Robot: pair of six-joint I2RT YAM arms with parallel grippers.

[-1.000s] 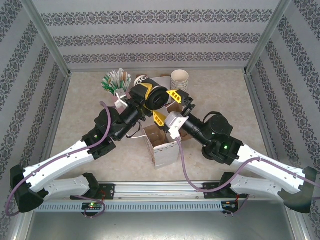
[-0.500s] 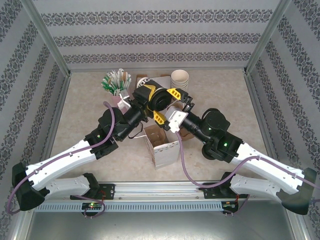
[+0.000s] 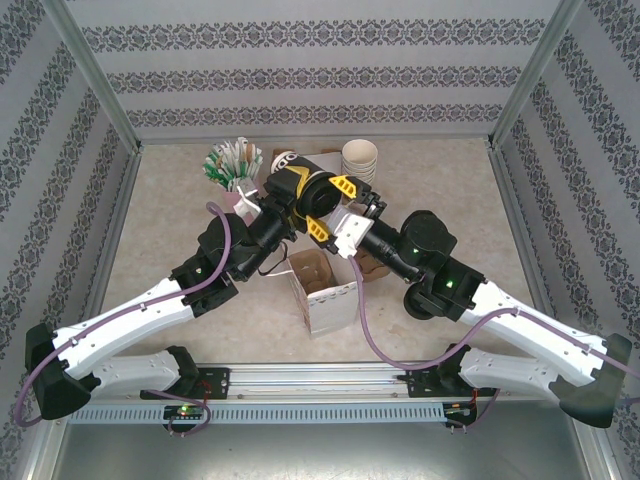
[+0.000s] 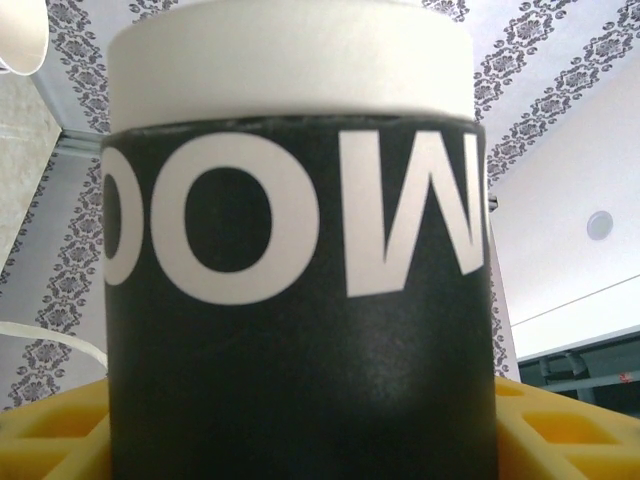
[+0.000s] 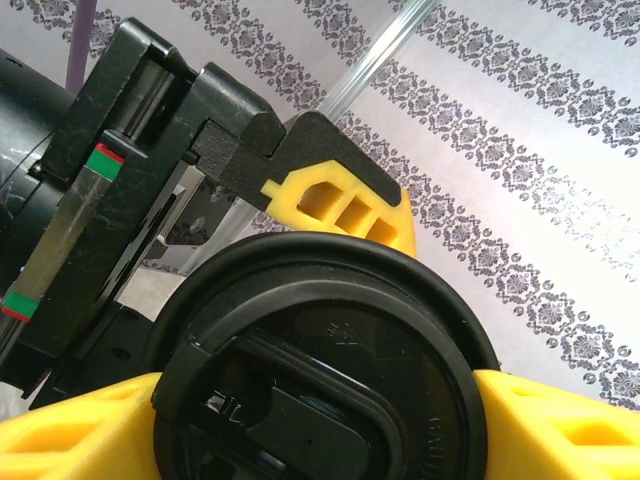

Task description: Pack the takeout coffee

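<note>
Top external: near an open white bag (image 3: 333,305), stacked paper cups (image 3: 360,158) behind, the left gripper (image 3: 302,197) clamped the takeout coffee (image 3: 318,197) sideways, the right gripper (image 3: 333,208) at its top. Left wrist: black body, white lettering. Right wrist: yellow fingers (image 5: 560,425) bracketed the black lid (image 5: 320,390); grip unclear.

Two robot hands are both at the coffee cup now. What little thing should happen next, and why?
Probably the right gripper should squeeze shut on the black lid. The left gripper clamps the coffee cup by its dark body, and the right one's fingers sit either side of the lid, so this looks like getting ready to take the lid off.
</note>
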